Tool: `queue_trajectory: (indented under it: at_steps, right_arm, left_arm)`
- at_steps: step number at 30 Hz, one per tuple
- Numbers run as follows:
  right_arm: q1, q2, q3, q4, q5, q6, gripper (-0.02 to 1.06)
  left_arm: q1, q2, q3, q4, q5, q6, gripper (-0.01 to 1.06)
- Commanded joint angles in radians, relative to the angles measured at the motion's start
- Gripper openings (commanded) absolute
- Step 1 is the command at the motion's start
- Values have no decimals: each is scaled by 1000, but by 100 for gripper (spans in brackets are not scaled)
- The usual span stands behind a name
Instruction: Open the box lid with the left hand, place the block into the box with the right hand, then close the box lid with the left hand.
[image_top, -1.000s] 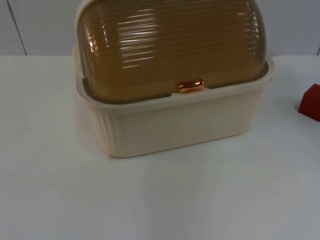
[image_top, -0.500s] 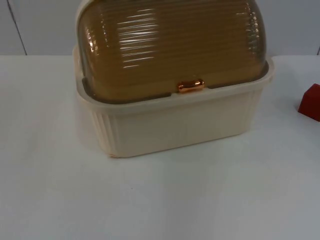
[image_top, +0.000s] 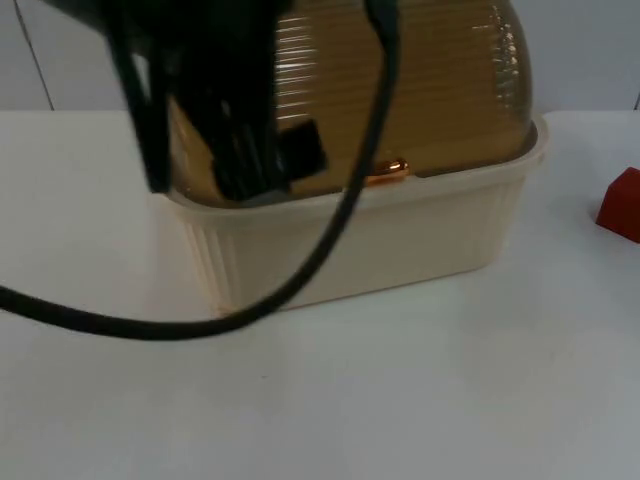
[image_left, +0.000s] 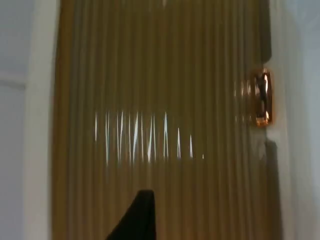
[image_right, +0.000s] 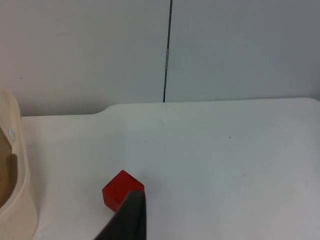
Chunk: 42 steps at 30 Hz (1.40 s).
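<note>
A white table top (image_top: 420, 400) filled the near ground and ran back to a grey partition wall (image_top: 590, 50), meeting it in a straight edge. The wall was plain and smooth, split by 2 thin dark vertical seams (image_right: 167, 50) between 3 panels, and in the right wrist view the table's far edge (image_right: 210, 102) lay along its foot, with a rounded step near one end. Light was soft and even, giving the table a faint sheen and only pale, blurred shadows.
</note>
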Motion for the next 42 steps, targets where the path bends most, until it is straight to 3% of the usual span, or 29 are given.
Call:
queue_trajectory:
  at_steps: [1,9,13,14,19,20,25,28,31,32,37,38,42]
  right_arm:
    - [-6,-1,-6,-9,-15,3,104]
    - [-6,-1,-6,-13,-15,3,104]
    - [-6,-1,-6,-45,-15,3,104]
    - [-6,-1,-6,-45,-15,3,104]
    - [-6,-1,-6,-65,-15,3,104]
    - [-6,-1,-6,-65,-15,3,104]
    - [-6,-1,-6,-66,-17,3,104]
    - [-6,-1,-6,-66,-17,3,104]
    - [-6,-1,-6,-66,-19,3,104]
    - [-6,-1,-6,-66,-19,3,104]
    - [-6,-1,-6,-75,-19,3,104]
    - [-6,-1,-6,-75,-19,3,104]
    - [-6,-1,-6,-88,-19,3,104]
  left_arm:
    - [-26,40,-39,82,-14,-2,105]
    - [-79,157,-126,234,26,-21,105]
    - [-128,234,-126,405,84,-215,105]
    - [-128,234,-126,405,84,-215,105]
    - [-198,308,-126,702,153,-550,105]
    - [-198,308,-126,702,153,-550,105]
    - [-234,350,-126,857,221,-796,105]
    - [-234,372,-126,885,257,-846,103]
    - [-234,406,-124,884,254,-850,86]
    - [-234,406,-124,884,254,-850,86]
    - [-234,426,-124,884,235,-857,33]
    - [-234,426,-124,884,235,-857,33]
    - [-234,426,-124,860,214,-857,4]
